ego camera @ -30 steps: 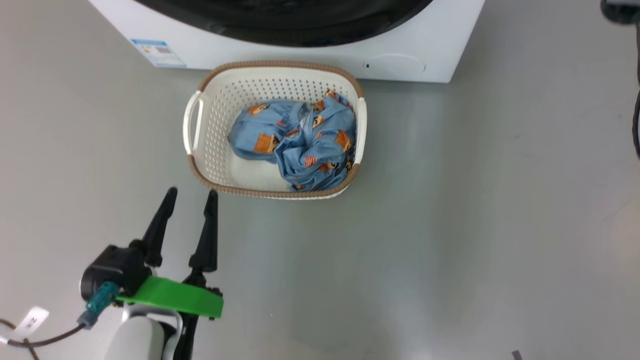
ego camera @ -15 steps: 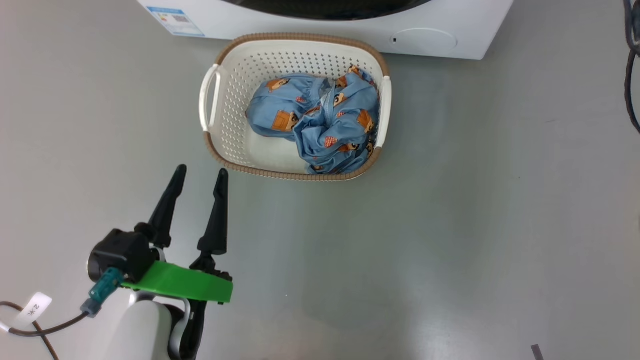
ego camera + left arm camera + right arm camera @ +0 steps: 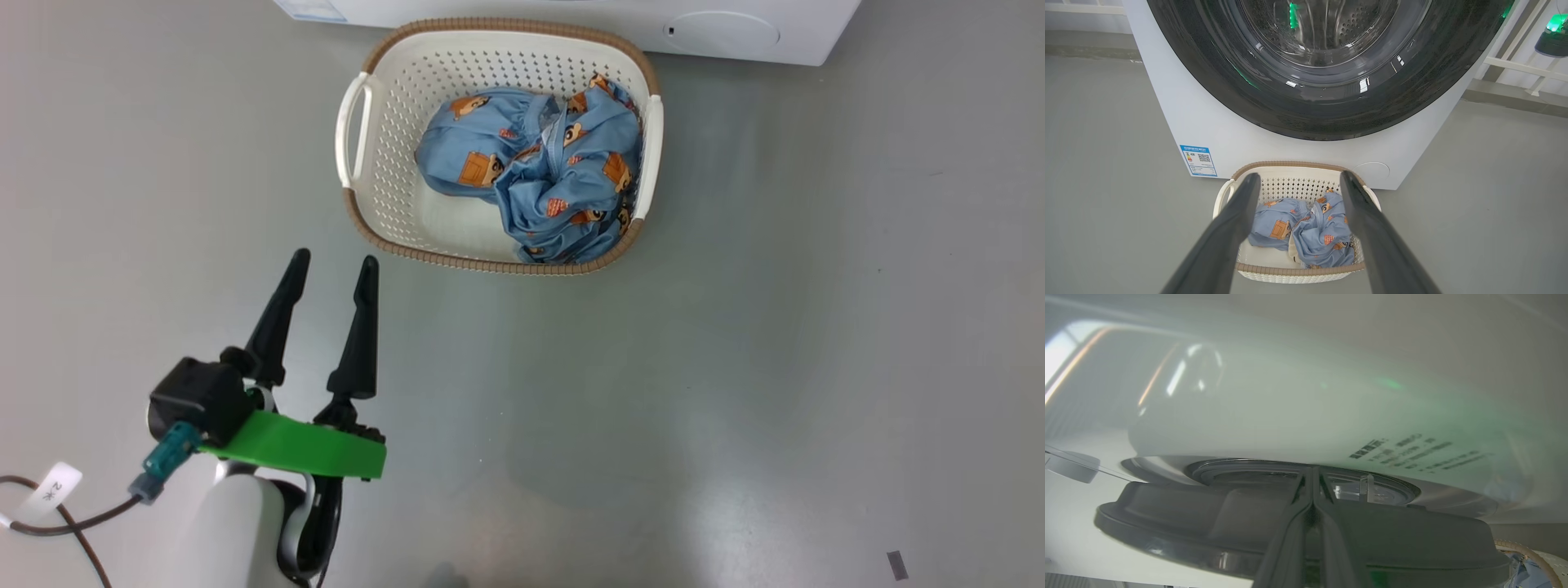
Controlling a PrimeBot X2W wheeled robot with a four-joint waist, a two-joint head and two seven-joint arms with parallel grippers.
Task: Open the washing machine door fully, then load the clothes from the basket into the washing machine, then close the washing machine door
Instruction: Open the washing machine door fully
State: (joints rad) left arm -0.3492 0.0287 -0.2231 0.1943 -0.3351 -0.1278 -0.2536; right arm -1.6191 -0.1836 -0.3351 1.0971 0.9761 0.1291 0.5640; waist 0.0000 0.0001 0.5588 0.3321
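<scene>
Your left hand (image 3: 335, 260) hangs over the floor (image 3: 735, 367) at the near left, on a pale forearm (image 3: 233, 531) with a green bracket (image 3: 298, 445). Its two dark tapered fingers (image 3: 282, 314) stand apart, holding nothing, and point toward the basket (image 3: 490, 265), their tips short of its near left corner. Your right hand (image 3: 1312, 471) has its fingers pressed together, the tips up against the edge of the door (image 3: 1167, 522). You cannot tell whether they pinch anything.

The floor is smooth, grey and faintly glossy. The basket sits on it just in front of the washing machine (image 3: 1208, 122), a white box with a blue sticker (image 3: 1199, 160) low on its left and a round cover (image 3: 1372, 169) low on its right.

The door's wide black ring is glossy around bulging clear glass, with the perforated steel drum behind it. The basket is cream perforated plastic, a rounded rectangle with a brown woven-look rim and white side handles. The clothes (image 3: 555, 180) lie crumpled toward its right side, light blue fabric printed with orange-and-brown figures.
</scene>
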